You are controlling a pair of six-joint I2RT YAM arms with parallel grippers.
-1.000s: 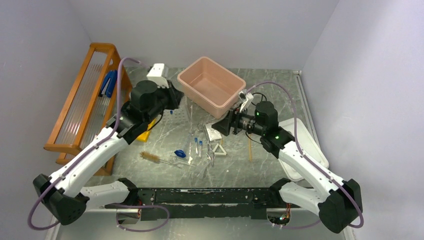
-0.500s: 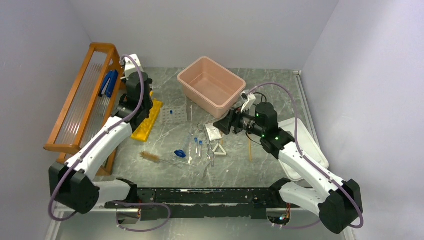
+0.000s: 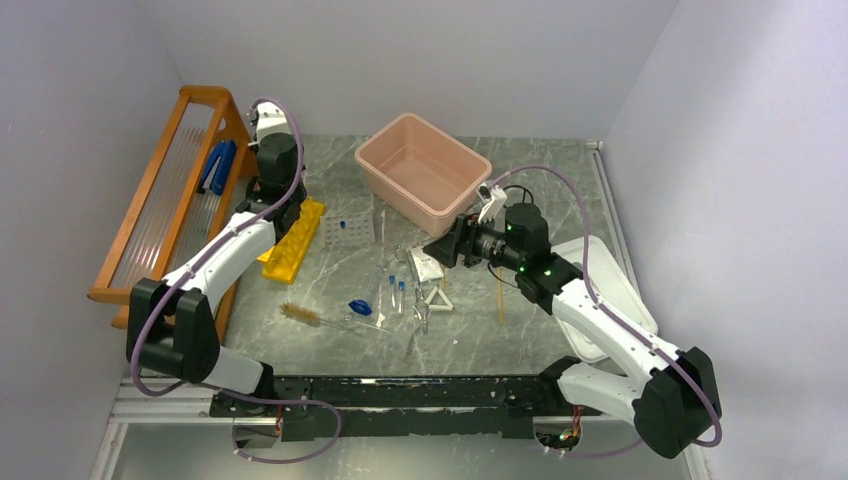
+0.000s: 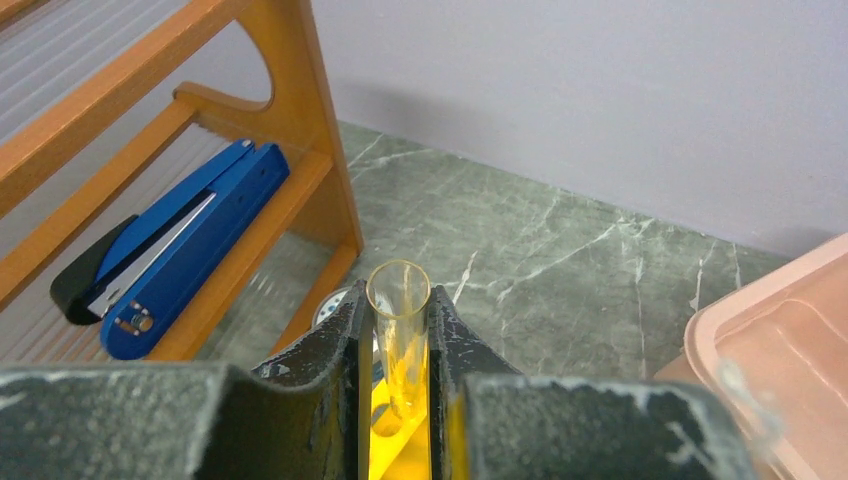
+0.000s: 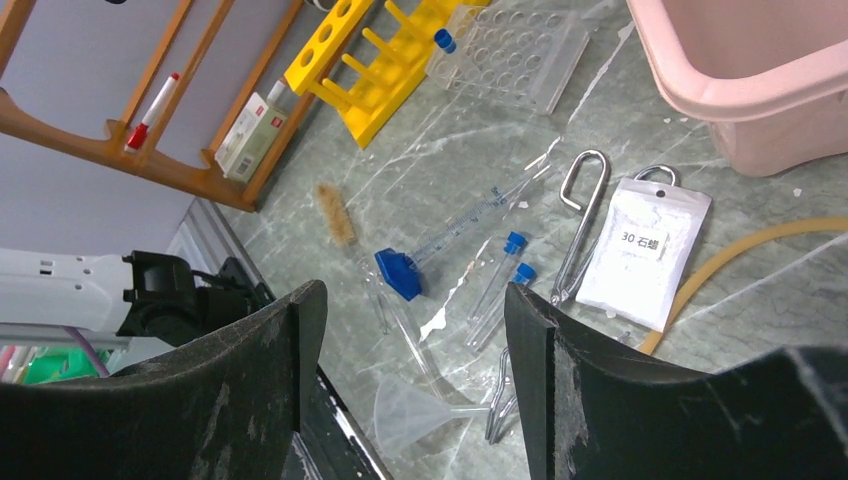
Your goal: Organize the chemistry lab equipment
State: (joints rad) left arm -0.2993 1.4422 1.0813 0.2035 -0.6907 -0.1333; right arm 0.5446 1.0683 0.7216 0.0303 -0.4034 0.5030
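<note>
Left end effector (image 4: 398,335) pinches an upright clear tube (image 4: 398,300) over the yellow tube rack (image 3: 296,238); right end effector (image 5: 412,295) hangs spread wide above the tabletop (image 3: 480,330).

Seen from the left wrist, the tube's open mouth stands just above the fingers, with yellow showing beneath it; beyond is a wooden rack (image 4: 280,100) with a blue stapler (image 4: 180,245) lying in it. Under the right end effector lie two blue-capped clear tubes (image 5: 500,275) side by side, metal tongs (image 5: 580,225) just beside them, a white packet (image 5: 645,255), tan rubber tubing (image 5: 745,245), the brown-bristle wire brush (image 5: 333,213) and, farther off, the pink tub (image 5: 760,80).
</note>
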